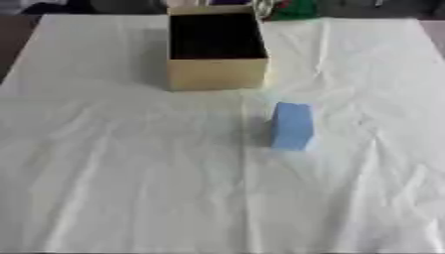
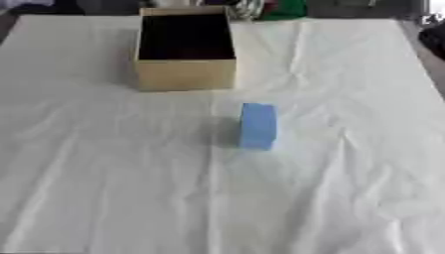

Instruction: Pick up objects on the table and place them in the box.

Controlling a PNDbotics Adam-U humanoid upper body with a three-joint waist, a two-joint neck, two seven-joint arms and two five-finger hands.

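Note:
A light blue rectangular block (image 1: 291,126) stands on the white cloth near the middle of the table, a little right of centre. Behind it, toward the far edge, sits an open tan cardboard box (image 1: 216,73) with a dark inside; nothing shows within it. The block stands apart from the box, a short way in front of its right corner. Neither of my hands shows in either eye view.
A wrinkled white cloth (image 1: 130,173) covers the whole table. Beyond the far edge lie dark and green things (image 2: 287,9). Dark floor shows at the upper left and upper right corners.

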